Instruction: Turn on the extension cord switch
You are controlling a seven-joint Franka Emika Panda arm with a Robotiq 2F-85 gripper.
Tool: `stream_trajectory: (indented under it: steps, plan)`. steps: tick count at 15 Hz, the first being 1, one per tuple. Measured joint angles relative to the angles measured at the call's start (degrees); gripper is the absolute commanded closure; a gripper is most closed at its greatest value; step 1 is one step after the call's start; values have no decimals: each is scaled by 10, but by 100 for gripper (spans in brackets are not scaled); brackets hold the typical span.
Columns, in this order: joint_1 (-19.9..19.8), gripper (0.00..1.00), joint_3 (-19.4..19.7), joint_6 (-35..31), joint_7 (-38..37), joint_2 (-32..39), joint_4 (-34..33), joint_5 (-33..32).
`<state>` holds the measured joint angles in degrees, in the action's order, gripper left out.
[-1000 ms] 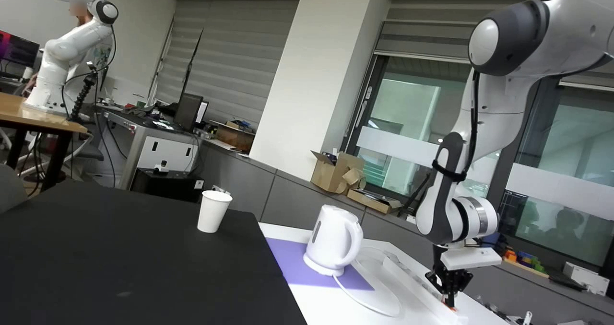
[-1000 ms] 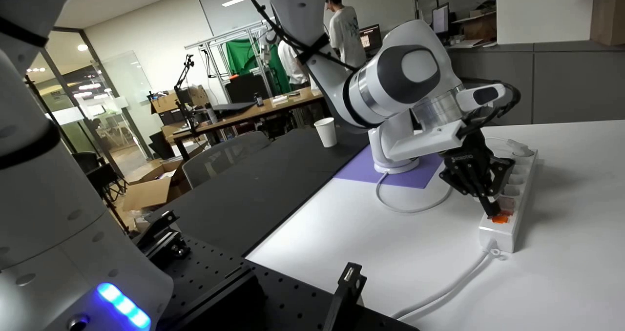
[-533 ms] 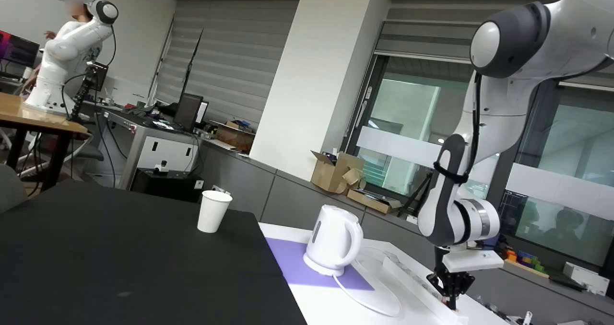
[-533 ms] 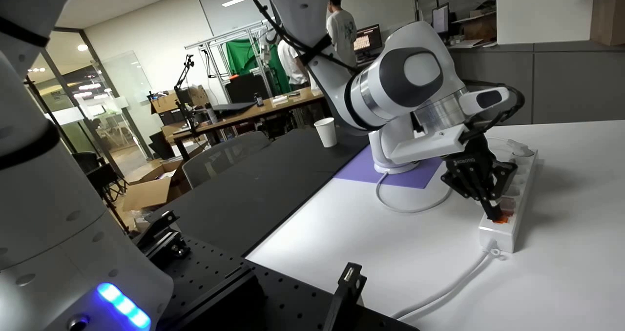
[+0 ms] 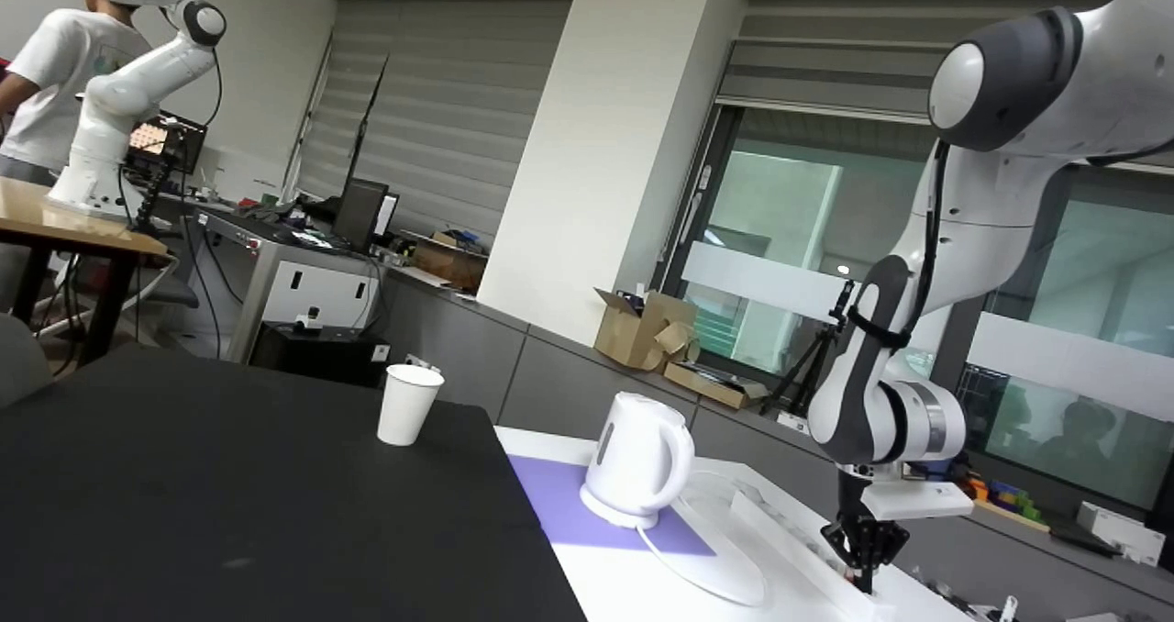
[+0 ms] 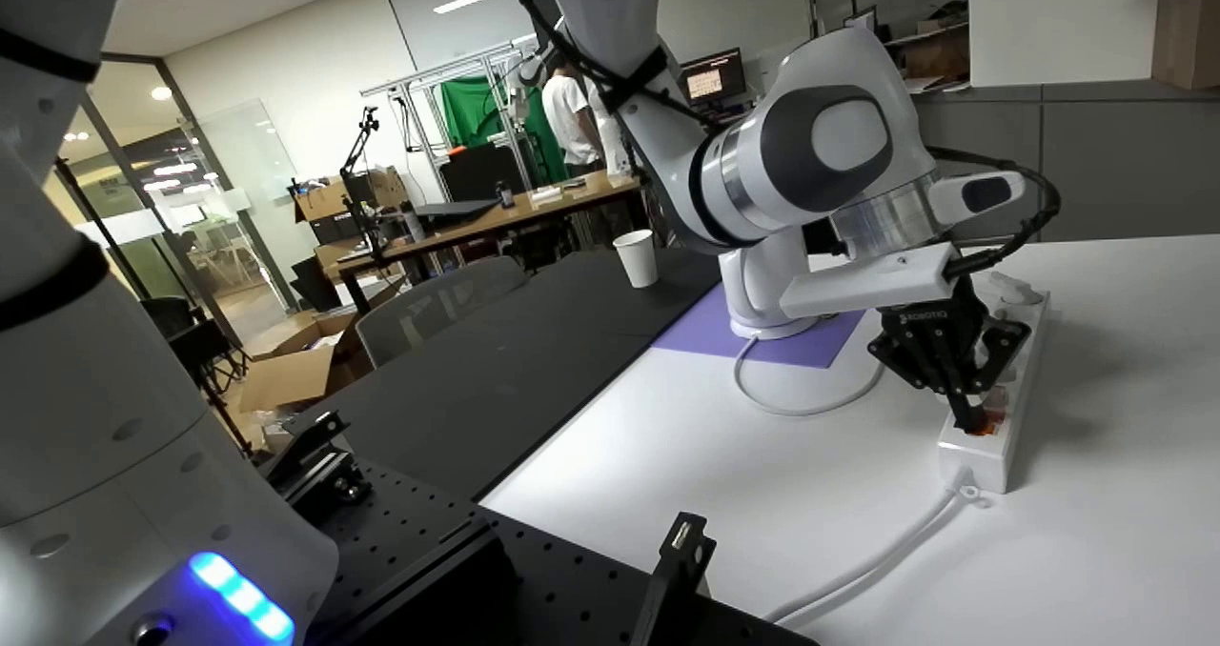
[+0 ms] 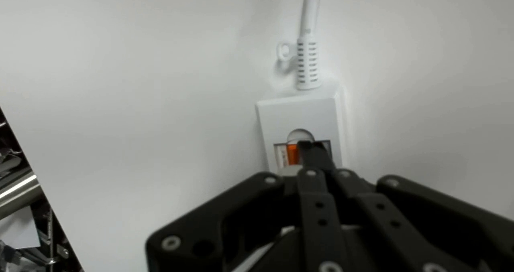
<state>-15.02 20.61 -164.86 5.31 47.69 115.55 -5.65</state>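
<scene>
jaws clenched, empty, fingertips (image 7: pixel 315 157) at the orange switch (image 7: pixel 292 154) of the extension cord (image 7: pixel 299 115) on the table (image 6: pixel 658 474). likely light and stiff, it might skid; press straight down, or hold its long sides.

Robot arm (image 6: pixel 810 151) shifted, fingers (image 6: pixel 966 415) more upright, background person (image 5: pixel 69 81) moved

Wht paper cup (image 5: pixel 410 405) upright on the blk table (image 5: pixel 229 512); kettle (image 5: pixel 624 461) on a purple mat (image 5: pixel 555 503) nearby. Over by the window (image 5: pixel 780 191), an open cardbd box (image 5: pixel 633 333). Further off, s/o in a wht tee (image 5: pixel 78 81) nr a wooden desk (image 5: pixel 55 216).
</scene>
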Motion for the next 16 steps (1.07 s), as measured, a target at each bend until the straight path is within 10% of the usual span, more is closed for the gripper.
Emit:
stream_trajectory:
  steps: [7,16]
  plan:
    - [-125,100,-88,40,107,-5,-44,4]
    - [-290,100,-209,266,264,35,-190,98]
